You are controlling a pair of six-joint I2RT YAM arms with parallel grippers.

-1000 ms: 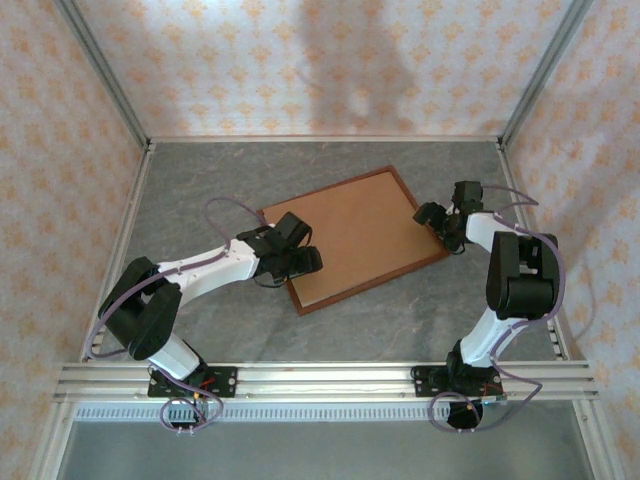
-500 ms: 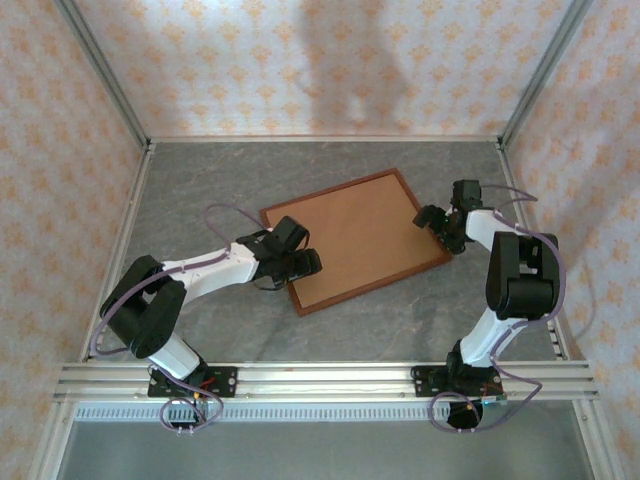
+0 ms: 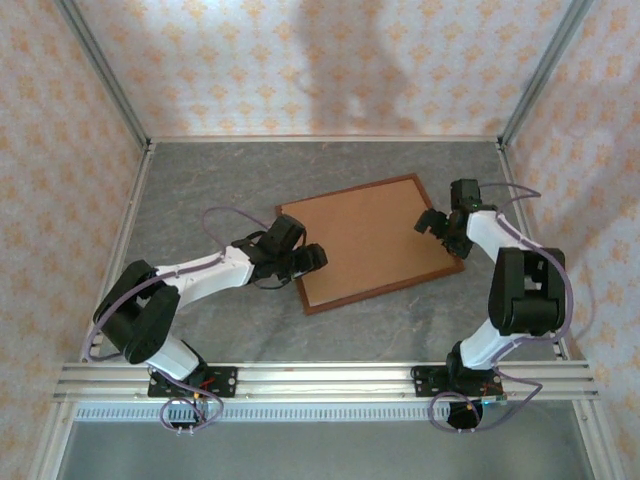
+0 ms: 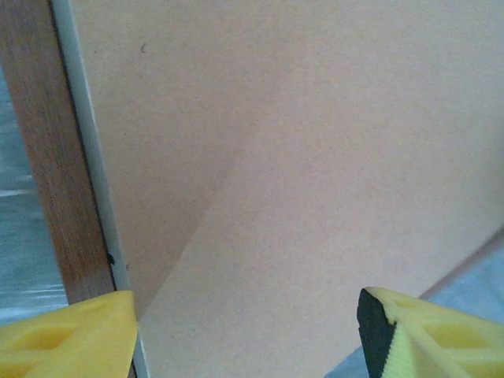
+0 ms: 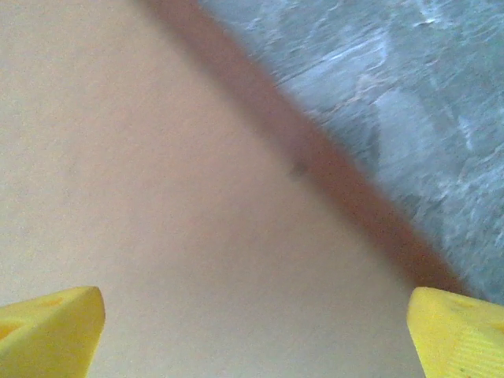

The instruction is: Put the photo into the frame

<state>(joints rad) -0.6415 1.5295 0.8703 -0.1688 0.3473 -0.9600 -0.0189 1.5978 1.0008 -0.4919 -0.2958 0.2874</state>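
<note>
Reaching over the frame (image 3: 385,288) from opposite sides, left gripper (image 3: 316,258) jaws apart, right gripper (image 3: 430,222) jaws wide apart

Grey marbled table (image 3: 200,180) carries the frame (image 3: 385,290), backing board (image 3: 370,240) up

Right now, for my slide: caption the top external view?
Open left gripper and open right gripper at opposite ends of the frame, backing board up.

- White link shells with bulky black joint housings form the left arm (image 3: 205,270) and right arm (image 3: 484,338).
- Thin purple cables (image 3: 222,212) loop along both.
- The black left tool (image 3: 312,258) and right tool (image 3: 432,222) carry bright yellow, wedge-shaped fingertips (image 4: 67,335).
- Each base (image 3: 185,381) is black.
</note>
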